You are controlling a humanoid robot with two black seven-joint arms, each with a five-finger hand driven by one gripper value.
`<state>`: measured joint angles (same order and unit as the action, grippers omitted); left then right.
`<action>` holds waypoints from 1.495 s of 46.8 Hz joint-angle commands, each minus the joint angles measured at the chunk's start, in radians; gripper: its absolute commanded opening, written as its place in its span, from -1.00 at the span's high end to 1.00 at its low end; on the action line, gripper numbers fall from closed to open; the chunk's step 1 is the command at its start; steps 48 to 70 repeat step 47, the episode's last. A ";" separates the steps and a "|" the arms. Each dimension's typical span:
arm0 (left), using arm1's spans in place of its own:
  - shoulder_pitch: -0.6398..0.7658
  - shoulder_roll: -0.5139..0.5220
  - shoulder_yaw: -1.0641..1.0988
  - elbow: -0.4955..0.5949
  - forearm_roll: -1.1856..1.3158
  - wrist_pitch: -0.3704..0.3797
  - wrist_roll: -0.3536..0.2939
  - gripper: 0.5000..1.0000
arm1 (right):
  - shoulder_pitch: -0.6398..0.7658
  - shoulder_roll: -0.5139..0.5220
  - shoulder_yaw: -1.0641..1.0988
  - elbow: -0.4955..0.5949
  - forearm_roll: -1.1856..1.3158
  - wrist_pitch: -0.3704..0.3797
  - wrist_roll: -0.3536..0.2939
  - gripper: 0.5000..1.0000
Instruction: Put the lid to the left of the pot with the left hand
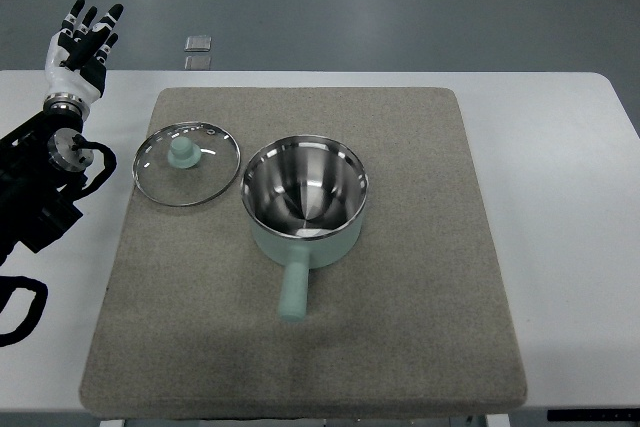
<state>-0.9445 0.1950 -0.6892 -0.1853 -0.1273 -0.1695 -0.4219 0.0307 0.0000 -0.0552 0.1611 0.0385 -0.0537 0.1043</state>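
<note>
A glass lid [187,162] with a pale green knob lies flat on the grey mat [420,297], just left of the pot and close to its rim. The pale green pot [305,199] stands uncovered at the mat's middle, steel inside, its handle pointing toward the near edge. My left hand [83,42] is raised at the far left, reaching past the white table's far edge, well up and left of the lid, fingers spread and holding nothing. The right arm does not show.
The mat lies on a white table [560,147]. Black cabling [22,307] of the left arm loops by the table's left edge. Two small grey squares [198,45] sit on the floor beyond the table's far edge.
</note>
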 commanded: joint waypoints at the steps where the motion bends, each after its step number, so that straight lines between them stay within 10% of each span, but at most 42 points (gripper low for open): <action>1: -0.007 0.000 0.000 0.000 0.002 -0.002 0.000 -0.96 | 0.000 0.000 0.000 0.000 0.000 0.000 0.000 -0.69; 26: -0.031 -0.046 -0.001 -0.002 -0.002 0.076 0.023 -0.97 | 0.000 0.000 0.000 0.000 0.000 0.000 0.000 -0.69; 34: -0.042 -0.046 0.005 0.004 -0.002 0.076 0.123 -0.97 | 0.000 0.000 0.000 0.000 0.000 0.000 0.000 -0.69; 70: -0.036 -0.039 -0.003 0.004 0.000 0.056 0.112 -0.97 | -0.003 0.000 0.000 0.000 -0.002 0.006 -0.001 -0.69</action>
